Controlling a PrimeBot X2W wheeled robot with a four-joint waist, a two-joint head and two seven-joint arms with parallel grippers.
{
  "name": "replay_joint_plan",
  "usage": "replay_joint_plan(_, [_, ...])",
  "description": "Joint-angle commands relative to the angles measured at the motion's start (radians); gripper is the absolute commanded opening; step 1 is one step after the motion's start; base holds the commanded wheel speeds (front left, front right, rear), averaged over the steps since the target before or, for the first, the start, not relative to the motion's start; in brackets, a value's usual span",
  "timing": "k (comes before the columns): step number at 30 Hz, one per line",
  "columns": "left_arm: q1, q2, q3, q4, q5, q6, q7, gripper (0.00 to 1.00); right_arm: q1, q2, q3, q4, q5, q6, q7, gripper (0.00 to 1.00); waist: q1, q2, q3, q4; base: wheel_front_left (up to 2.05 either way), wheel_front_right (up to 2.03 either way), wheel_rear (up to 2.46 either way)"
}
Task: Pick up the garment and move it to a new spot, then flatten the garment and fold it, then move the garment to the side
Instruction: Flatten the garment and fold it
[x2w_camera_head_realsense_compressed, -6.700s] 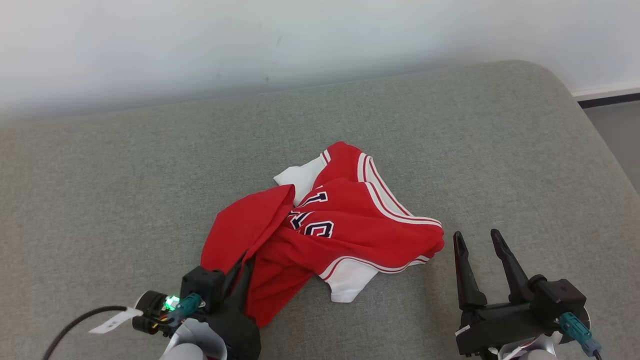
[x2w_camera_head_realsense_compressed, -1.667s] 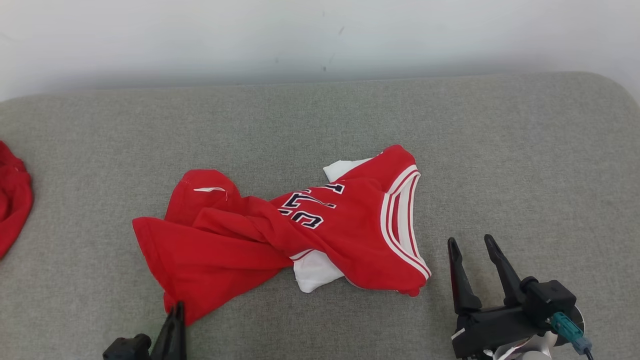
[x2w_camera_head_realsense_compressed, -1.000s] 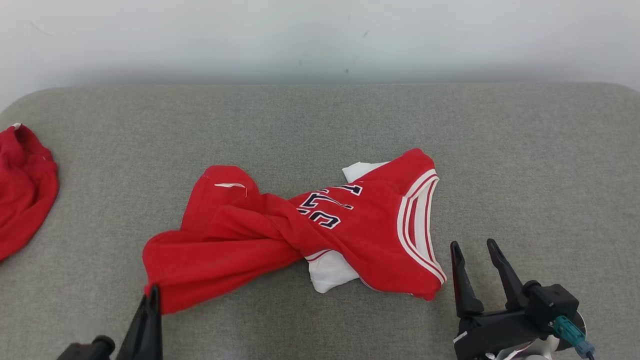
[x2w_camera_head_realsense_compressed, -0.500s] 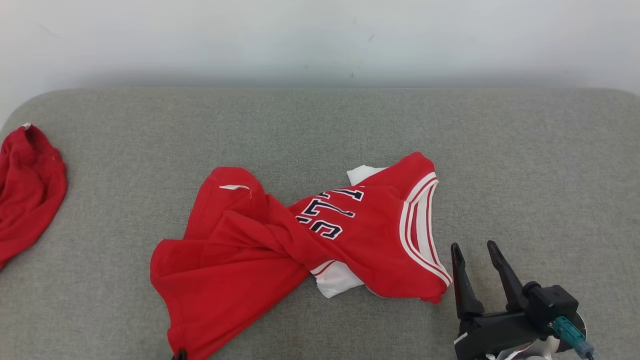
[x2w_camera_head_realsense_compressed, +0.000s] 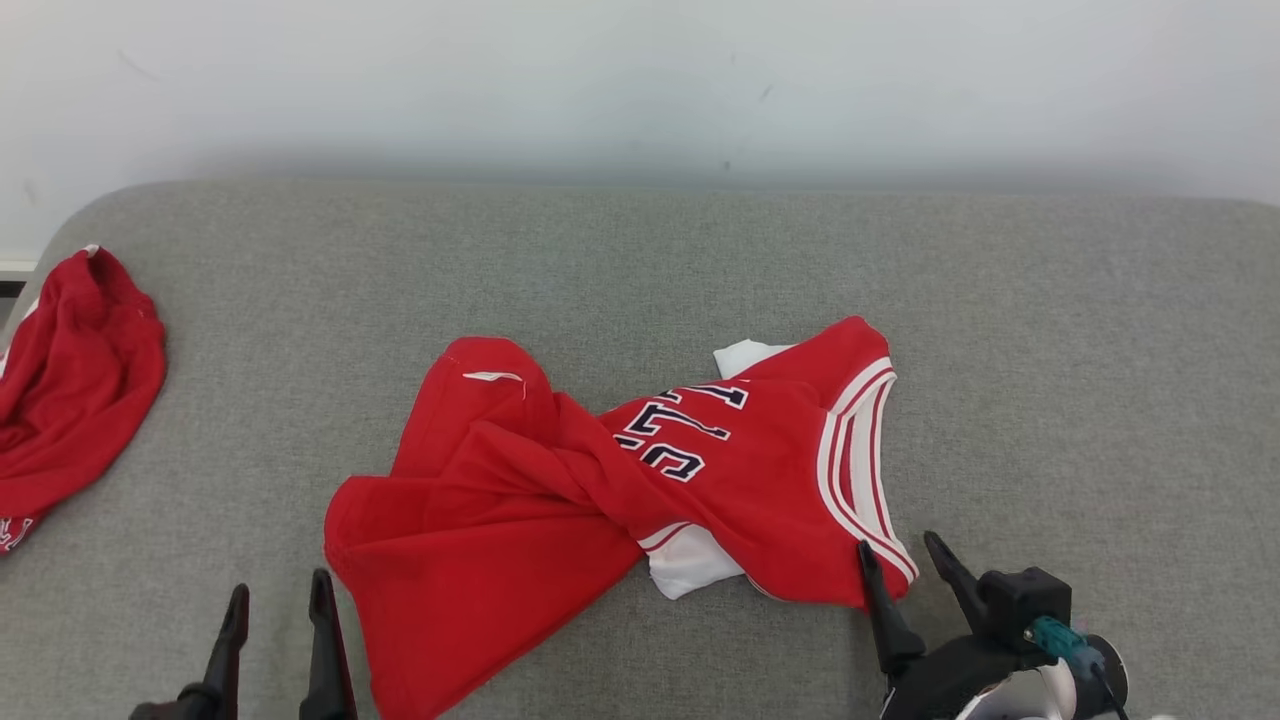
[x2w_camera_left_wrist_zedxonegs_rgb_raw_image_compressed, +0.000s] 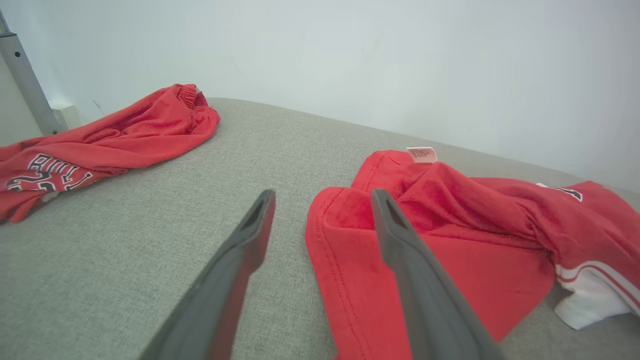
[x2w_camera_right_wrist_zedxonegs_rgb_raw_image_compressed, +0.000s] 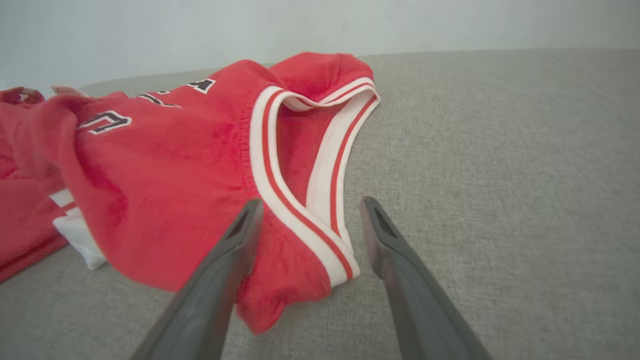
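The garment is a red jersey with white and red striped trim and dark lettering, lying crumpled and twisted in the middle of the grey cushion. My left gripper stands open at the lower left, just left of the garment's red hem, holding nothing. In the left wrist view the hem lies between and beyond the two fingers. My right gripper is open at the lower right, its fingertips at the striped corner of the garment. The trimmed edge lies between the right fingers.
A second red garment lies bunched at the cushion's left edge; it appears as the red cloth with lettering in the left wrist view. A pale wall rises behind the cushion. Bare cushion stretches to the right and the back.
My left gripper has let go of the garment's hem and now stands open beside it. The hem has dropped onto the cushion. The right gripper has moved in to the striped corner. The camera has shifted.
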Motion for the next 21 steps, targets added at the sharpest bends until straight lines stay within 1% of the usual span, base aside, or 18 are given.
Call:
replay_joint_plan(1, [-0.021,0.001,0.004,0.004,0.007,0.006,-0.008,1.00,-0.012,-0.007,-0.005,0.030,0.001,-0.002,0.030,1.00,0.0000,0.0000,-0.008,0.006,0.00,0.00,0.00])
replay_joint_plan(3, [-0.034,0.001,0.008,0.012,0.013,0.010,-0.015,1.00,-0.024,-0.016,-0.009,0.064,0.001,-0.002,0.054,1.00,0.0000,0.0000,-0.014,0.011,0.00,0.00,0.00])
replay_joint_plan(8, [-0.043,-0.004,0.022,0.025,0.015,0.011,-0.021,1.00,-0.027,-0.013,-0.002,0.131,0.021,-0.002,0.093,1.00,0.0000,0.0000,-0.017,0.015,0.00,0.00,0.00])
replay_joint_plan(9, [-0.041,-0.004,0.025,0.028,0.014,0.011,-0.022,1.00,-0.030,-0.012,0.005,0.148,0.031,-0.002,0.107,0.94,0.0000,0.0000,-0.017,0.015,0.00,0.00,0.00])
replay_joint_plan(10, [-0.038,-0.006,0.027,0.032,0.012,0.011,-0.022,1.00,-0.032,-0.011,0.015,0.162,0.045,-0.002,0.116,0.58,0.0000,0.0000,-0.016,0.016,0.00,0.00,0.00])
replay_joint_plan(11, [-0.035,-0.007,0.030,0.036,0.010,0.010,-0.024,1.00,-0.037,-0.009,0.021,0.170,0.067,-0.002,0.113,0.26,0.0000,0.0000,-0.016,0.016,0.00,0.00,0.00])
replay_joint_plan(12, [-0.034,-0.008,0.032,0.039,0.010,0.009,-0.024,1.00,-0.040,-0.007,0.030,0.175,0.083,-0.002,0.112,0.00,0.0000,0.0000,-0.015,0.017,0.00,0.00,0.00])
replay_joint_plan(15, [-0.033,-0.014,0.032,0.045,0.014,0.008,-0.024,1.00,-0.063,-0.014,0.038,0.175,0.122,-0.002,0.094,0.00,0.0000,0.0000,-0.017,0.021,0.00,0.00,0.00])
replay_joint_plan(21, [-0.027,-0.026,0.032,0.067,0.017,0.004,-0.025,1.00,-0.106,-0.073,-0.015,0.155,0.185,-0.002,0.046,0.00,0.0000,0.0000,-0.039,0.020,0.00,0.00,0.00])
